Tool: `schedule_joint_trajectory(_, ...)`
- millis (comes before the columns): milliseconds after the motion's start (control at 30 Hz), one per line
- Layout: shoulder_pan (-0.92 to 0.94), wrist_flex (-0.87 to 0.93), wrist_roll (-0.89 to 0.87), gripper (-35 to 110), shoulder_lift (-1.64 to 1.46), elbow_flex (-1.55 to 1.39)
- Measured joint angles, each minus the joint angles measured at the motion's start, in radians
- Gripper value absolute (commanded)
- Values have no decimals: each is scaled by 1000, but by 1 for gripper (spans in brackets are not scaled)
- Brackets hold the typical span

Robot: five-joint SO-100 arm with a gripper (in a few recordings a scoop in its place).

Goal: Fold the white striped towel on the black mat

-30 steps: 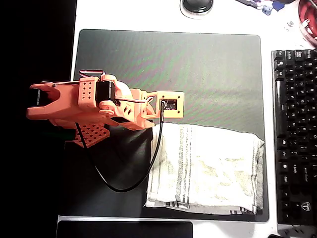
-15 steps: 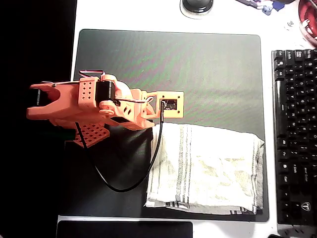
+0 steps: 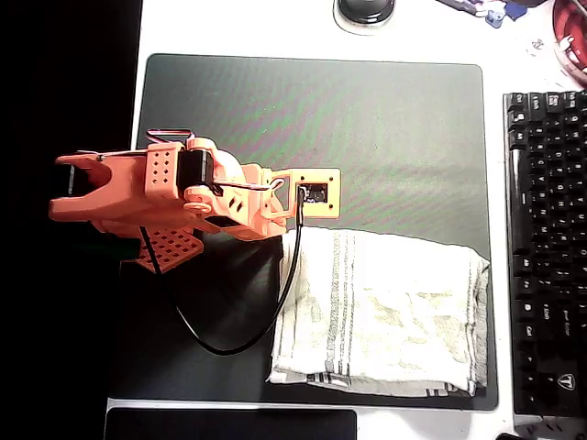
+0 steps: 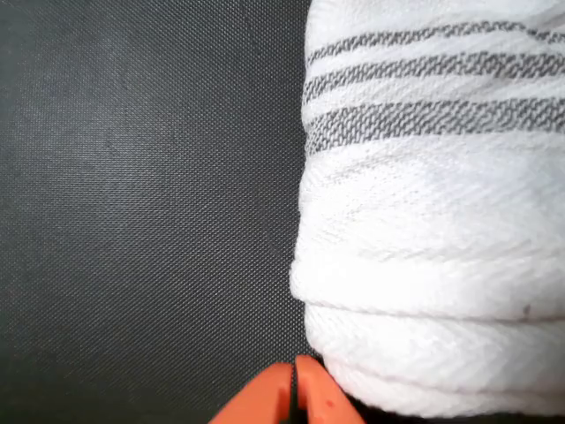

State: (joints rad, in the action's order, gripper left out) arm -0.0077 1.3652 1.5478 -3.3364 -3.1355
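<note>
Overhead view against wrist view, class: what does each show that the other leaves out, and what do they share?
Overhead alone: the orange arm over the mat's left part, its black cable, the whole folded towel lying at the mat's lower right in the picture, and a keyboard to the right of the mat.
Wrist alone: the orange fingers pressed together, tips beside the towel's rolled edge, plus the weave up close.
Both: the towel with grey stripes, lying on the mat.
</note>
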Motion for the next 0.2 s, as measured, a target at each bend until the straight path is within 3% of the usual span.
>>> schedule_joint_trajectory(200, -14, 0, 2, 0, 0, 0)
